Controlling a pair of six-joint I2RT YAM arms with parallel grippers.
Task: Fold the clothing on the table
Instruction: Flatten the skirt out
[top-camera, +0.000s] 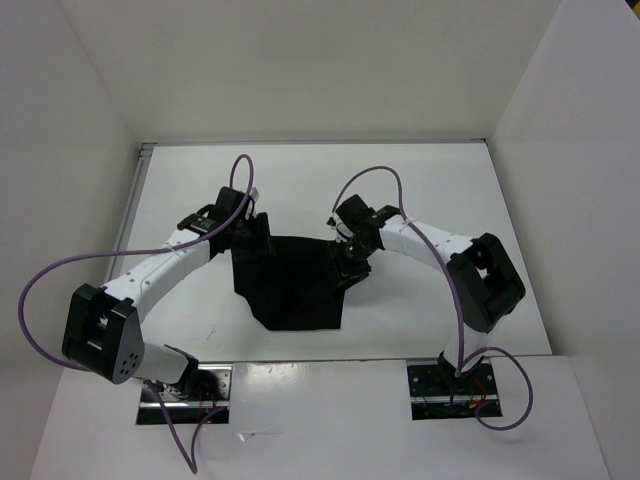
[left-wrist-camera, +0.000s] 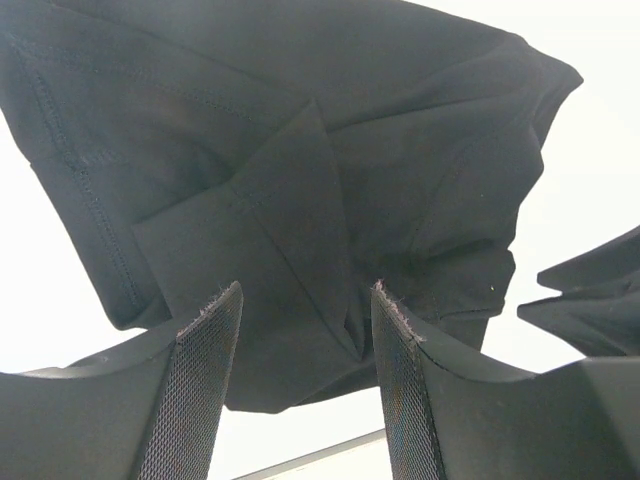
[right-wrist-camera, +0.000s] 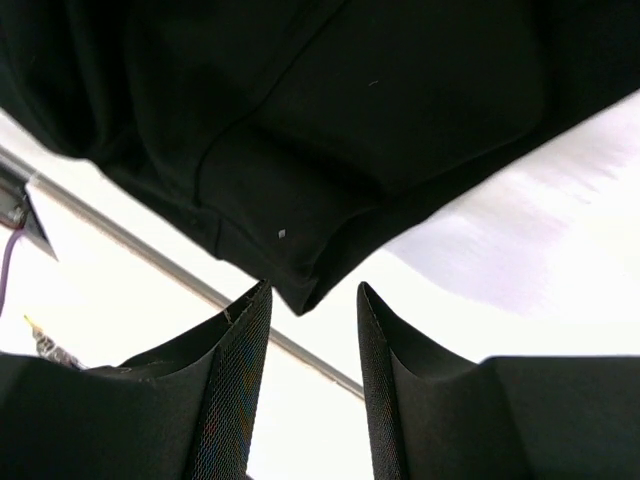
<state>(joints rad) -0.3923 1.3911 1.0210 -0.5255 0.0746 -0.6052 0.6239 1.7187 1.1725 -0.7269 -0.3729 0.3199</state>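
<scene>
The clothing (top-camera: 290, 285) is a limp black garment lying bunched in the middle of the white table (top-camera: 430, 190). My left gripper (top-camera: 254, 231) hovers at its upper left corner. In the left wrist view that gripper (left-wrist-camera: 307, 290) stands open, and the creased fabric (left-wrist-camera: 300, 150) lies beyond the fingertips with nothing between them. My right gripper (top-camera: 352, 262) is at the garment's upper right edge. Seen from the right wrist, it (right-wrist-camera: 312, 290) is open too, with a hemmed corner of the clothing (right-wrist-camera: 300, 100) just past its tips, not pinched.
White walls (top-camera: 80, 150) close in the table on the left, back and right. The table's metal edge strip (right-wrist-camera: 150, 250) runs beside the garment in the right wrist view. Purple cables (top-camera: 40, 280) loop off both arms, whose bases (top-camera: 450, 385) stand at the near edge.
</scene>
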